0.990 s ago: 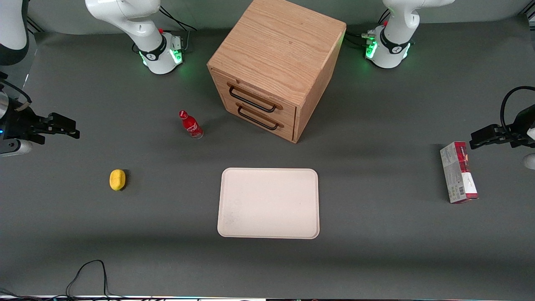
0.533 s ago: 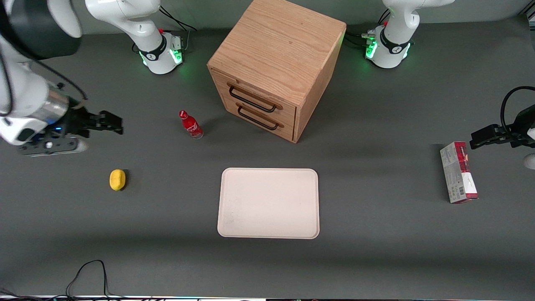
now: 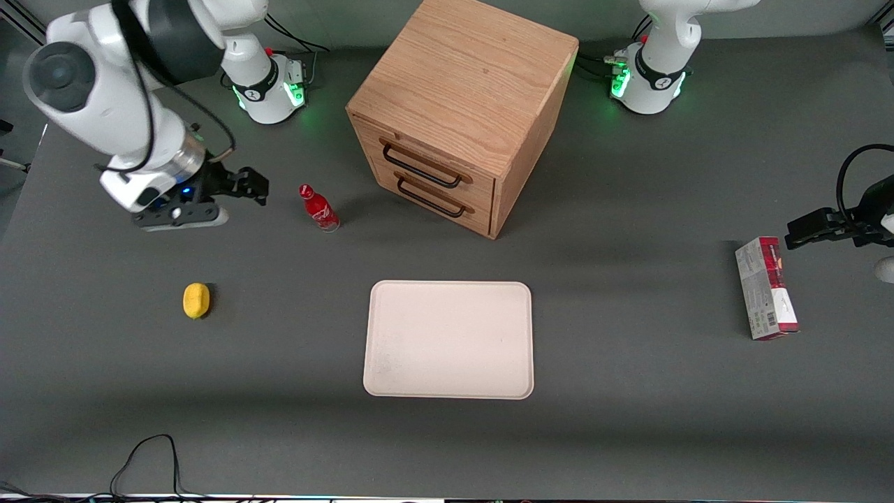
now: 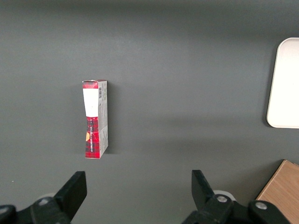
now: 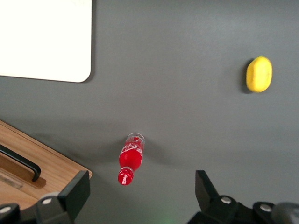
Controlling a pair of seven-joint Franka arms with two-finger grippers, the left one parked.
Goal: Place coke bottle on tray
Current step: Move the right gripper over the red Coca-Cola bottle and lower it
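The coke bottle (image 3: 319,207), small and red with a red cap, stands upright on the grey table in front of the wooden drawer box (image 3: 457,112). It also shows in the right wrist view (image 5: 130,158). The cream-white tray (image 3: 449,339) lies flat nearer the front camera than the bottle, with nothing on it; its corner shows in the right wrist view (image 5: 44,39). My right gripper (image 3: 253,187) hangs above the table beside the bottle, toward the working arm's end, with its fingers (image 5: 74,192) wide open and empty.
A yellow lemon-like fruit (image 3: 196,300) lies nearer the front camera than the gripper and shows in the right wrist view (image 5: 259,74). A red-and-grey carton (image 3: 765,287) lies toward the parked arm's end. The box has two drawers with black handles (image 3: 422,175).
My right arm has swung in from the table's working-arm end toward the bottle, now close beside it. The bottle, tray and other things have not moved.
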